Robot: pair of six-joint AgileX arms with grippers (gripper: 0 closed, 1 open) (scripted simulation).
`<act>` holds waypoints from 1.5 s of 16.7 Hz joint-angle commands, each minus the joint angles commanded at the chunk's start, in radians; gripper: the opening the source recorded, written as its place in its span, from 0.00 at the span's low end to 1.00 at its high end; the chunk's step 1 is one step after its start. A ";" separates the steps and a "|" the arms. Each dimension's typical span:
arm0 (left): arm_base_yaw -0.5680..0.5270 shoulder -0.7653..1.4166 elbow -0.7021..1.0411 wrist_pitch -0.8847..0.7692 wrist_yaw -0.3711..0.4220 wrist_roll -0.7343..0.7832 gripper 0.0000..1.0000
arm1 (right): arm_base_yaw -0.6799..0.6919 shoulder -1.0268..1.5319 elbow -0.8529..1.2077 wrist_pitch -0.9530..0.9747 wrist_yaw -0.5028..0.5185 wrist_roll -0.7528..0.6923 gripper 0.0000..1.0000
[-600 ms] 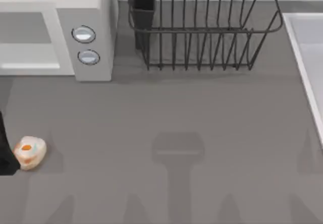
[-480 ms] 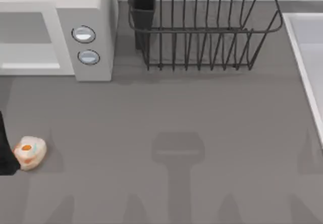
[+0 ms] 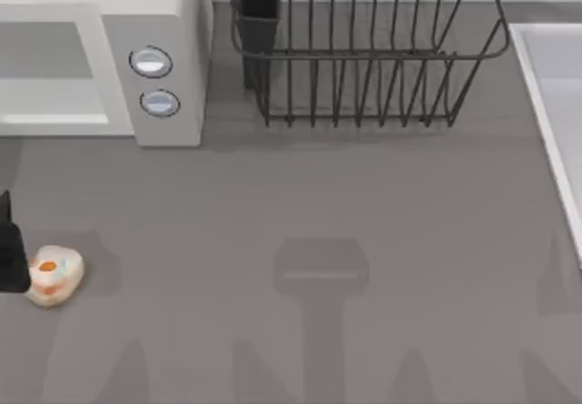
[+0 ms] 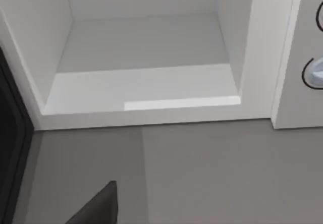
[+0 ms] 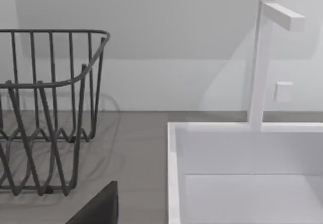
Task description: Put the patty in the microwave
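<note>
At the top view's left edge a dark part of the left gripper (image 3: 11, 257) sits right against the patty (image 3: 55, 275), on the side toward the edge; whether it actually touches the patty, and whether its fingers are apart or together, I cannot tell. The patty is a small round cream-white puck with tan edges and an orange blob on its top, lying flat on the grey table (image 3: 318, 195) near the left edge, well in front of the microwave (image 3: 168, 22) and apart from it. The microwave is a white box at the far left, its cavity facing the table front, with two round silvery-blue buttons (image 3: 151, 62) stacked on its front panel. To its right stands a black wire dish rack (image 3: 364, 49) with a dark utensil cup (image 3: 258, 4) at its near-left corner, and the white rim of a sink (image 3: 546, 104) runs along the table's right side. The left wrist view looks into the microwave's pale grey cavity (image 4: 146, 57) with its door standing open, something the top view only hints at; a dark finger tip (image 4: 98, 206) shows there. The right wrist view adds the white faucet (image 5: 262, 62) rising behind the sink basin and one end of the dish rack; a dark tip of the right gripper (image 5: 98, 206) shows there, its fingers' state not readable.
</note>
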 joint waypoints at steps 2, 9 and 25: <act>-0.007 0.190 0.127 -0.103 0.002 0.033 1.00 | 0.000 0.000 0.000 0.000 0.000 0.000 1.00; -0.040 0.925 0.565 -0.474 0.004 0.156 1.00 | 0.000 0.000 0.000 0.000 0.000 0.000 1.00; -0.066 1.377 0.817 -0.688 -0.008 0.255 1.00 | 0.000 0.000 0.000 0.000 0.000 0.000 1.00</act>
